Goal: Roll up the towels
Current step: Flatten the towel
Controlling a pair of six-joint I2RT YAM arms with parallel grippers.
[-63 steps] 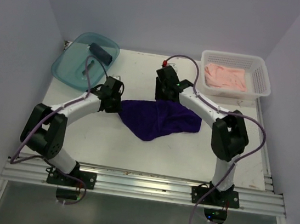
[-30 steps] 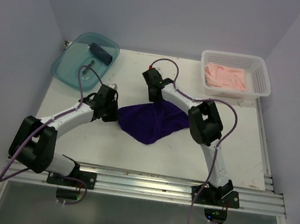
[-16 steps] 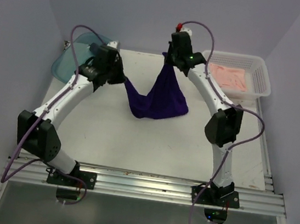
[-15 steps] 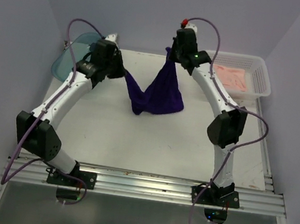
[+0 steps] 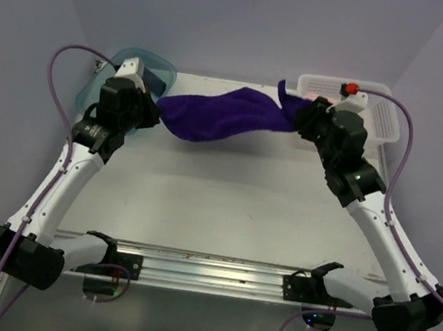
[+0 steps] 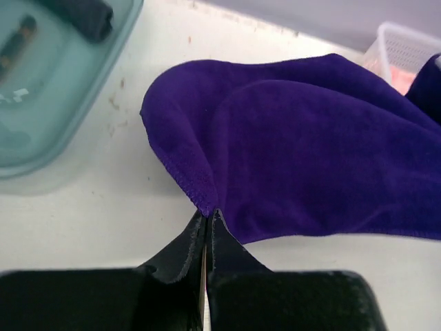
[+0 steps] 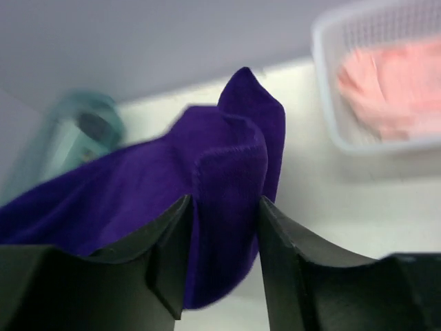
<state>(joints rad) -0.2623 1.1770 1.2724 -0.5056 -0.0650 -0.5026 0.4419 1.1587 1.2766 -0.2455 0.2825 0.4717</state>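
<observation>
The purple towel (image 5: 220, 112) hangs stretched in the air across the back of the table, between my two grippers. My left gripper (image 5: 156, 114) is shut on its left corner (image 6: 205, 200), fingertips pressed together (image 6: 209, 214). My right gripper (image 5: 300, 117) is at the towel's right end with its jaws apart. A fold of the purple cloth (image 7: 227, 179) sits between the right gripper's (image 7: 224, 207) fingers, and a corner sticks up behind them. The pale pink towel (image 7: 393, 89) lies in the white basket (image 5: 382, 121). A dark slate-blue rolled towel (image 6: 86, 12) rests in the teal tray (image 6: 62, 103).
The teal tray (image 5: 167, 66) stands at the back left corner, partly behind my left arm. The white basket (image 7: 386, 21) is at the back right, just behind my right wrist. Purple cables loop off both arms. A metal rail (image 5: 208, 266) runs along the near edge.
Both arms have swung outward, pulling the towel from a hanging V into a long horizontal stretch. The right jaws have parted; they were pinched on the cloth before.
</observation>
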